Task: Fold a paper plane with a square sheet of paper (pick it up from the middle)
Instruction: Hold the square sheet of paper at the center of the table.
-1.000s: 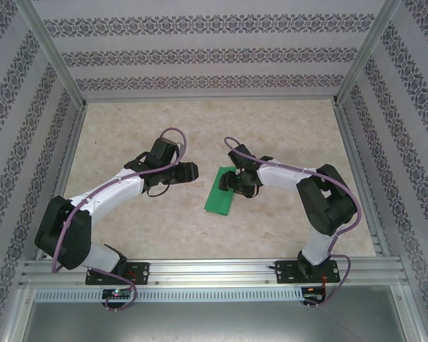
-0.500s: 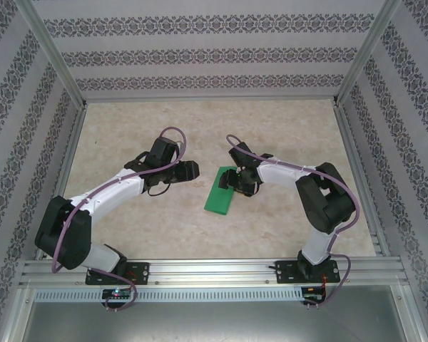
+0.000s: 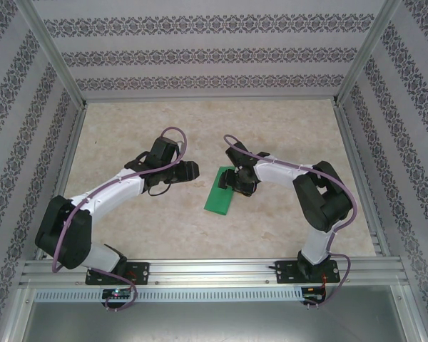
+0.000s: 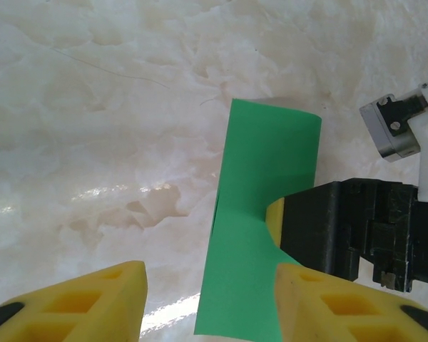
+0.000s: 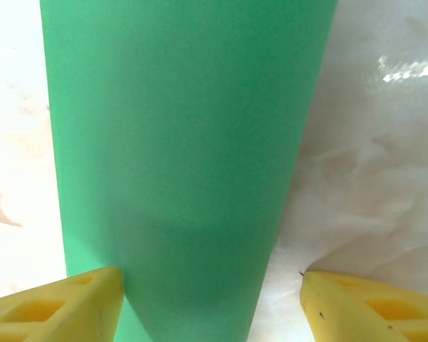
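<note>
Noted flat on beige marbled table point(image 3: 164, 228): folded strip of thin bright green paper point(image 3: 220, 199), long axis near-to-far, far end leaning right. Found right gripper point(image 3: 237, 182) spread astride far half; left gripper point(image 3: 193, 171) spread, apart leftward.

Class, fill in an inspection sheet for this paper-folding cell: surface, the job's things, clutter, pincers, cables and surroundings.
Surface: pale marbled tabletop, glossy.
Job's things: green paper, folded into a narrow strip, lying flat mid-table.
Clutter: nothing seen.
Pincers: left pincer open, left of the strip, not touching it. Right pincer open, low over the strip's far end; contact cannot be told.
Cables: left purple cable and right purple cable each loop above a wrist, off the paper.
Surroundings: patterned walls on three sides; aluminium frame rail at the near edge, carrying both arm bases.
</note>
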{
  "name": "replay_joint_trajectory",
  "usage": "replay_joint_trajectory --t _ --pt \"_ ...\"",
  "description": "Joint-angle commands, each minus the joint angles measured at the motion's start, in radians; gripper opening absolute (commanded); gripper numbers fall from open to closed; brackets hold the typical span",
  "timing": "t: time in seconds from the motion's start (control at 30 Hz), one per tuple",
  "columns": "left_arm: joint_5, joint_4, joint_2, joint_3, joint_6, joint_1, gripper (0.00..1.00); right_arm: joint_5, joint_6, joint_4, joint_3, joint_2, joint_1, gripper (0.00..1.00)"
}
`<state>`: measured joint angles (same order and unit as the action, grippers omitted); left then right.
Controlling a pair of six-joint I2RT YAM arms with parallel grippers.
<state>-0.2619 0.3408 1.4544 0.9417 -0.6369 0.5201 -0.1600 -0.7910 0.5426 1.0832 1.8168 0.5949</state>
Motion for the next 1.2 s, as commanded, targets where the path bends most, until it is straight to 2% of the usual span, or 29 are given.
replay_joint_trajectory --t 0.0,0.43,0.57,0.7,0.73,0.87,1.17 --pt "-0.05 -0.044 0.031 0.019 -0.007 0.014 0.45 0.027 0.005 -0.066 -0.02 0.085 0.018 0.69" --pt "-0.086 -0.042 0.076 0.044 -0.013 0.018 0.42 0.043 -0.016 -0.056 -0.019 0.096 0.019 0.7" --pt "-0.114 -0.051 0.113 0.054 -0.016 0.03 0.32 0.049 -0.016 -0.055 -0.025 0.098 0.019 0.7" --pt "-0.154 -0.049 0.194 0.09 -0.037 0.043 0.04 0.051 -0.017 -0.053 -0.026 0.1 0.023 0.7" --pt "-0.161 -0.046 0.216 0.1 -0.047 0.044 0.0 0.053 -0.017 -0.053 -0.026 0.101 0.023 0.7" --pt "-0.203 -0.045 0.302 0.146 -0.067 0.061 0.0 0.053 -0.017 -0.056 -0.023 0.11 0.027 0.7" --pt "-0.204 -0.005 0.396 0.195 -0.084 0.093 0.0 0.05 -0.022 -0.065 -0.017 0.127 0.034 0.7"
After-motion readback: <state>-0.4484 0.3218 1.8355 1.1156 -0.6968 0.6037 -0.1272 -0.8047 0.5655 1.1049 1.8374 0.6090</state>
